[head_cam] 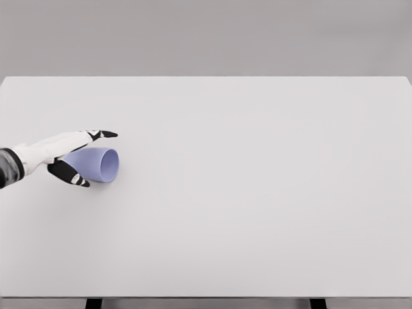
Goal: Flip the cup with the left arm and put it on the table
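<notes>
One cup point(98, 165) lies sideways between left hand's open fingers on table point(257, 193).

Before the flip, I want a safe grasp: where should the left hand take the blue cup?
Grip the blue cup around its side wall near the base, coming from the left. It lies on its side with its mouth facing right, and the left hand already brackets the base end.

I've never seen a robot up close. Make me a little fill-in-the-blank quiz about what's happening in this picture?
1. The cup is coloured ____.
2. The cup is not upright; it lies on its ____, with its open mouth facing the picture's right.
3. The hand at the cup is the robot's ____ hand.
4. The cup sits on a white ____.

Missing words: blue; side; left; table
</notes>
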Available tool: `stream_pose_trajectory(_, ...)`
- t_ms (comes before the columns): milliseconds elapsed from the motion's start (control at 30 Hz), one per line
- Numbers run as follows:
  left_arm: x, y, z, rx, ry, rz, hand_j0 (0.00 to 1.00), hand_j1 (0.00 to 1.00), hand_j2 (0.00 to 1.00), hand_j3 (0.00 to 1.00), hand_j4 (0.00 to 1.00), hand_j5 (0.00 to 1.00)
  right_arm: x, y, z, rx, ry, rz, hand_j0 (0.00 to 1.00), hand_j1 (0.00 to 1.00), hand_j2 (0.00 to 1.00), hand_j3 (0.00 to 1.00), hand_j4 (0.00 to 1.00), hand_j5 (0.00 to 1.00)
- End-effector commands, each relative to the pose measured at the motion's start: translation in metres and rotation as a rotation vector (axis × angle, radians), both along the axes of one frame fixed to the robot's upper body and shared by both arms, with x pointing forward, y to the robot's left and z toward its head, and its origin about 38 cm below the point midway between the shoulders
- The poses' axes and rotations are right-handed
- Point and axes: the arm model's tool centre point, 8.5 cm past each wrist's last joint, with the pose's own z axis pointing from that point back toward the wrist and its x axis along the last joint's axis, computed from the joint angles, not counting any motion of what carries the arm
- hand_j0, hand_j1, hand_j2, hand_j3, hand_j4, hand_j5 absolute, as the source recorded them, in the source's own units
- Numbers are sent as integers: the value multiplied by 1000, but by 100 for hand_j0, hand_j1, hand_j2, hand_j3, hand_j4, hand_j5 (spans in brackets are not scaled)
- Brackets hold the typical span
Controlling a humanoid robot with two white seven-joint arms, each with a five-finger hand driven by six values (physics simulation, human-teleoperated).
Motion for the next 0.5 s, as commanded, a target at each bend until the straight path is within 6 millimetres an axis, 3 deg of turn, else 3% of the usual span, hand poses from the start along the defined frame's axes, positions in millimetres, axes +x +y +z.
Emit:
stream_pose_trajectory(0,0,-3,-3,10,-3,-4,100,100,100,100,100,100,0,0,0,0,0,0,100,100,100,100,100,100)
stream_pose_trajectory(467,3,-11,-14,46,-1,17,100,100,100,100,100,100,0,0,0,0,0,0,100,100,100,100,100,100)
